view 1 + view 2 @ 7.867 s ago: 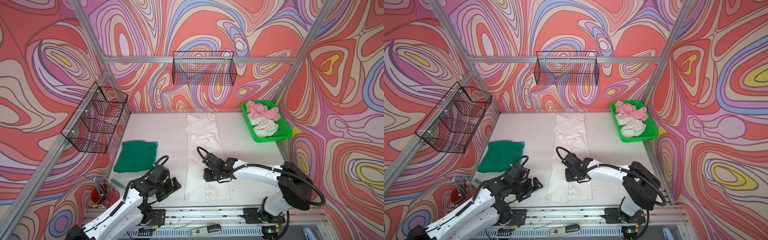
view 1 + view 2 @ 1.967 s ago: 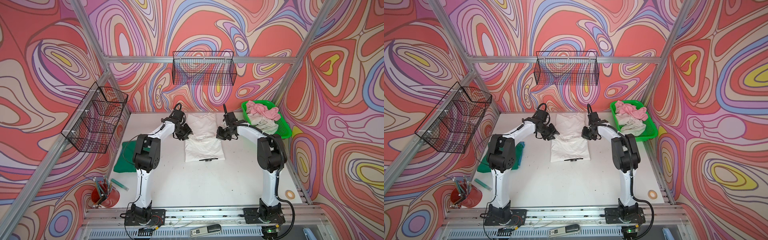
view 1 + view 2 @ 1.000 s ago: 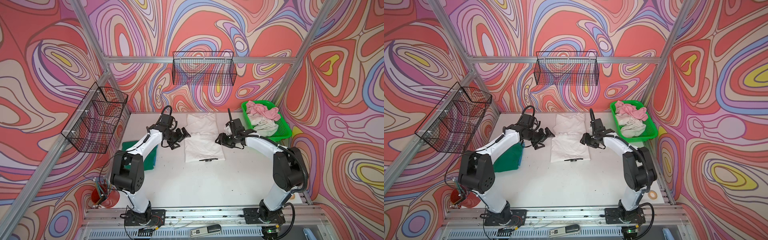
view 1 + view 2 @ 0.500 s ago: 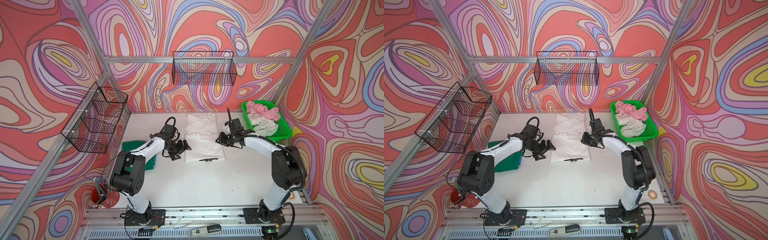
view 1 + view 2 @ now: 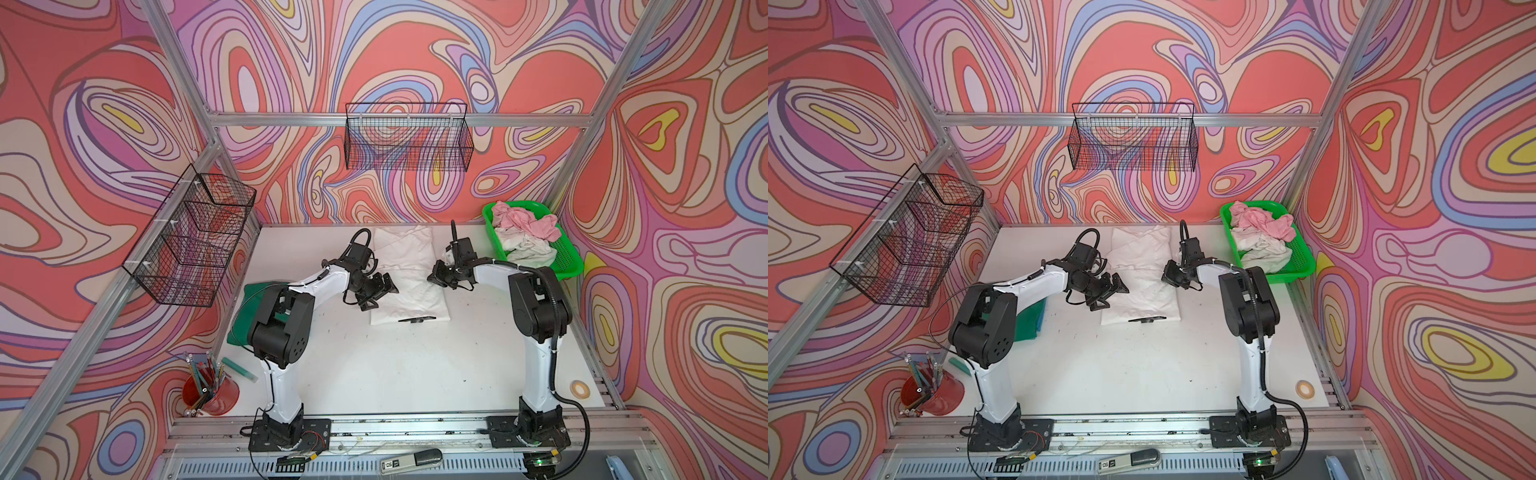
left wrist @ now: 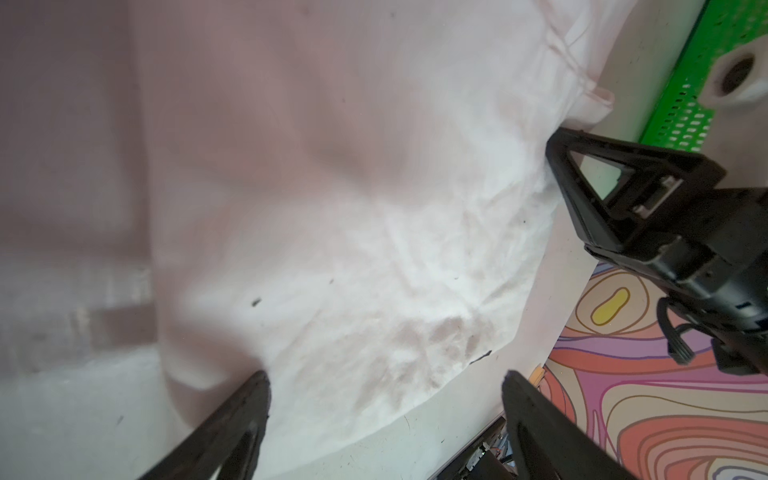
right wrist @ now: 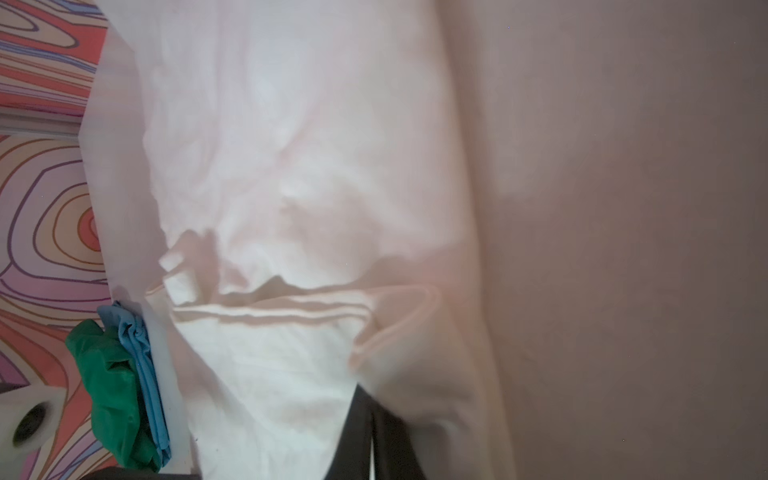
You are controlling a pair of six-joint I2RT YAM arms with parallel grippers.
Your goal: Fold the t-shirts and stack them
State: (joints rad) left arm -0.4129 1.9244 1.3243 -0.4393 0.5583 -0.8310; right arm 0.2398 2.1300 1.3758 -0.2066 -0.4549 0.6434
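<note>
Left gripper point(image 5: 380, 296): released. The left wrist view shows its fingers point(image 6: 249, 399) spread wide. The white t-shirt point(image 6: 353, 208) lies directly ahead of them, with its edge bulging between the tips. I cannot tell from that view whether the fingers touch the cloth.

Right gripper point(image 5: 436, 277): clenched. In the right wrist view its fingers point(image 7: 361, 428) press together and a fold of the white t-shirt laps over their tips, so I am grasping the shirt's edge. The left wrist view confirms this from the opposite side: the right gripper point(image 6: 555, 143) meets the shirt's far border.

Both top views show what neither wrist view does. The white t-shirt point(image 5: 1142, 286) lies folded into a long panel between my two grippers. A thin black object point(image 5: 415, 320) rests on the hem nearest my arm bases.

The dark green t-shirt point(image 5: 240, 328) lies beside my left arm and is partly hidden by its elbow joint. The right wrist view shows a blue cloth point(image 7: 141, 353) tucked against it.

The green basket point(image 5: 569, 257) stands outboard of my right arm. It holds a pink t-shirt point(image 5: 523, 218) and an off-white t-shirt point(image 5: 523, 249), both crumpled.
</note>
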